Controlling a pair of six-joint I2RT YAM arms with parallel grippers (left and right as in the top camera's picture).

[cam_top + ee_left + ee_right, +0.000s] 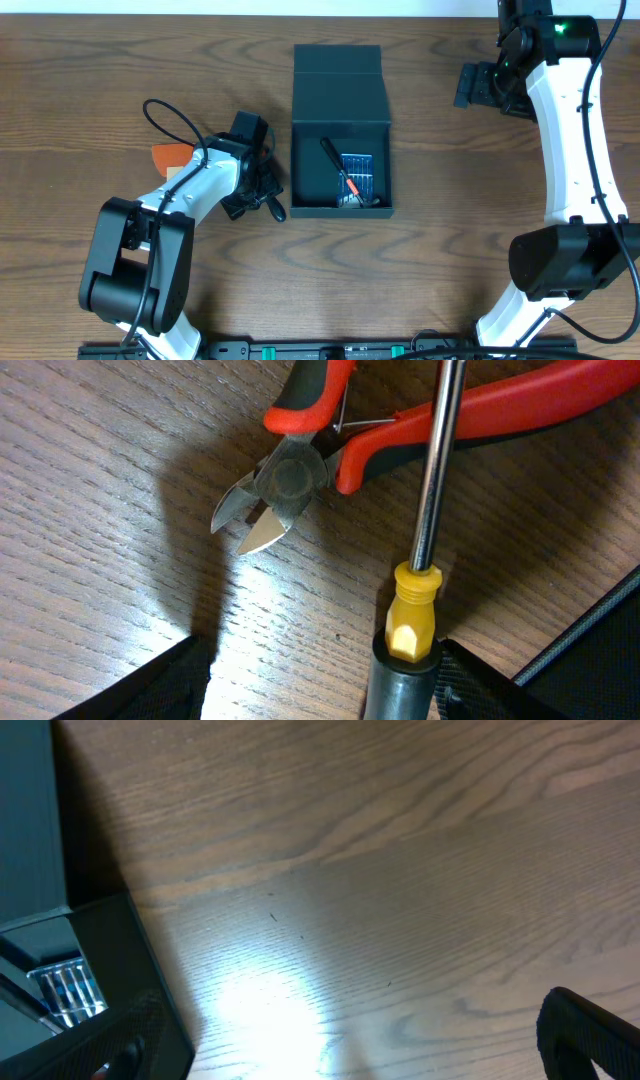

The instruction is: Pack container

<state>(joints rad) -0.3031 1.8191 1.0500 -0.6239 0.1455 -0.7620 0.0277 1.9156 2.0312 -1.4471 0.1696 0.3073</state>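
Observation:
The dark teal container [340, 110] stands at the table's middle with its flap lid open toward the back. Inside lie a small blue case of silvery bits [358, 175] and a black-handled tool [336, 160]. My left gripper [258, 192] is low over the table just left of the container. In the left wrist view it [320, 665] is open, with a screwdriver's dark handle and yellow collar [412, 622] against its right finger. Red-handled cutters [295, 472] lie just ahead of it. My right gripper [478, 86] is open and empty at the back right.
A flat orange object sticks out from under my left arm. In the right wrist view the container's wall [110, 960] and the blue case [65, 992] sit at the left, with bare wood under the open right gripper [350, 1035].

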